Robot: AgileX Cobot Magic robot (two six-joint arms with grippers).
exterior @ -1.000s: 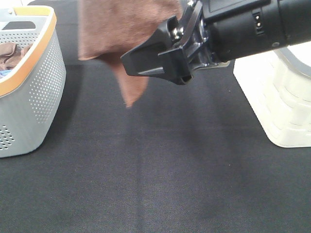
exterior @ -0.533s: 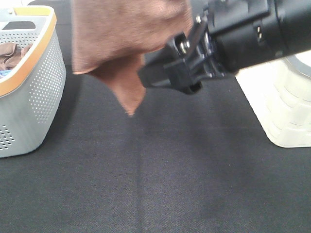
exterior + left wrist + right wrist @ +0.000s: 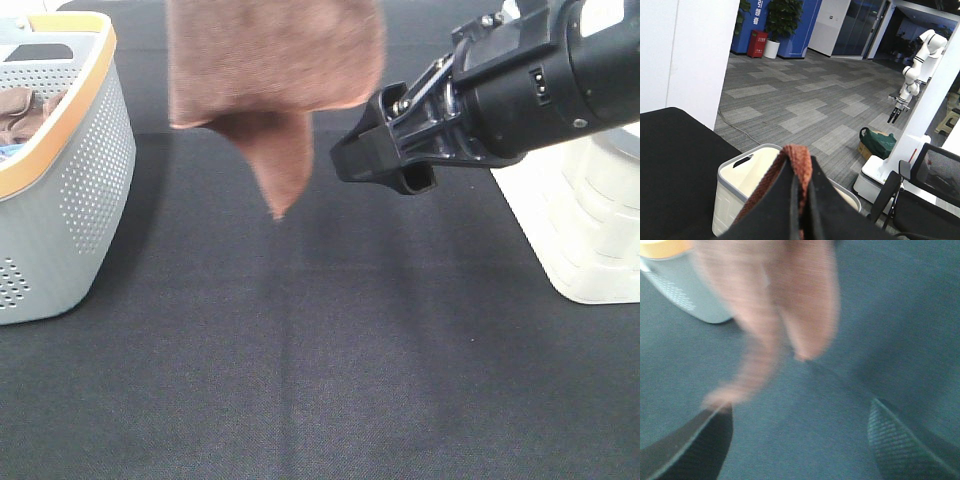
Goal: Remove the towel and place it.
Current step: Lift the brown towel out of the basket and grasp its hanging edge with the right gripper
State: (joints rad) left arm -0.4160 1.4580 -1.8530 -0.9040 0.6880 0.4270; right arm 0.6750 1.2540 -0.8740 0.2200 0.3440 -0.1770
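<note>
The towel (image 3: pixel 272 70) hangs in the air over the far part of the tabletop (image 3: pixel 330 380), between the basket (image 3: pixel 80 180) and the bin (image 3: pixel 590 230), touching neither. Its upper edge runs out of the high view. One corner droops to a point, clear of the black surface below.

The left gripper (image 3: pixel 800 167) has its jaws pressed together on a fold of the towel (image 3: pixel 799 152), and the reddish-brown pile bulges out between the two black fingers. Below it in that wrist view is the bin (image 3: pixel 737 185), white with a grey rim, and office floor lies beyond.

The right gripper (image 3: pixel 380 170) reaches in from the right of the high view, level with the towel's lower edge and just beside it (whether it brushes the fabric cannot be told). Its jaws are spread wide with nothing between them. In the right wrist view the two fingers (image 3: pixel 900 440) stand far apart, with the towel (image 3: pixel 805 305) hanging blurred ahead of them. One trailing tip of the towel ends close to one finger (the blur hides whether they touch).

The basket is grey and perforated with an orange rim, and it holds bunched brown cloths (image 3: pixel 25 110). It stands on the tabletop at the left of the high view, well apart from the bin on the right.
</note>
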